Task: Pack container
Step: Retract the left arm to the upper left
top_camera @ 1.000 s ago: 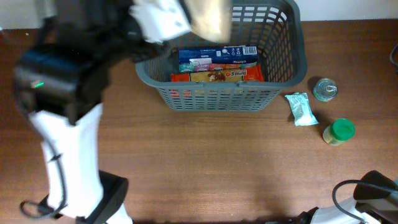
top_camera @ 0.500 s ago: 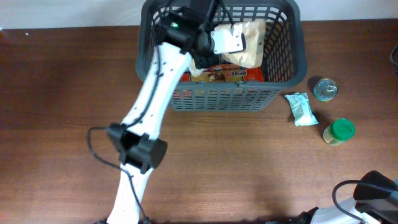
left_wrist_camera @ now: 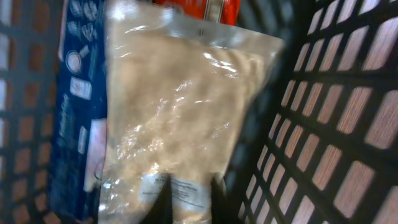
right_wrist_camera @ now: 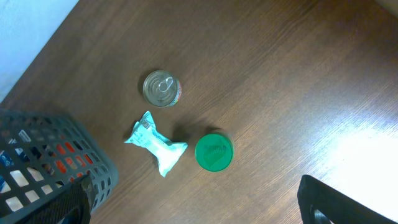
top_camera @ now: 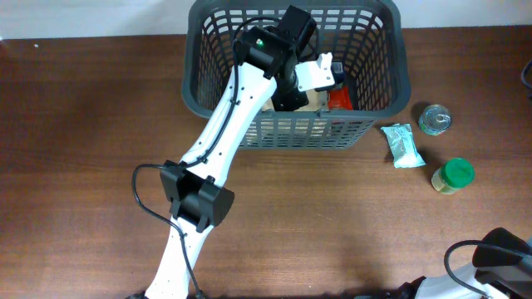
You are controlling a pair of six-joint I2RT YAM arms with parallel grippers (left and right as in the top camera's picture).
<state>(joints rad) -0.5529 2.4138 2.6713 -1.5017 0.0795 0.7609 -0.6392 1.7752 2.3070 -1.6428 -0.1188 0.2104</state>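
Observation:
The dark grey lattice basket (top_camera: 381, 79) stands at the back middle of the table. My left gripper (top_camera: 309, 83) reaches down inside it, shut on a clear bag of beige powder (left_wrist_camera: 180, 106). In the left wrist view the dark fingertips (left_wrist_camera: 165, 199) pinch the bag's labelled bottom edge. The bag lies near the basket's front wall, over a blue box (left_wrist_camera: 74, 118) and a red-orange pack (left_wrist_camera: 202, 7). My right gripper (right_wrist_camera: 199, 211) is open and empty, high over bare table near the front right corner, right of the basket (right_wrist_camera: 56, 155).
On the table right of the basket lie a tin can (top_camera: 434, 118), a pale teal packet (top_camera: 402, 145) and a green-lidded jar (top_camera: 453, 175). The right wrist view shows the can (right_wrist_camera: 161, 88), the packet (right_wrist_camera: 155, 142) and the jar (right_wrist_camera: 214, 152).
My left arm has swung in over the basket with the beige bag and lowered it inside, onto the boxes. The right arm has not moved.

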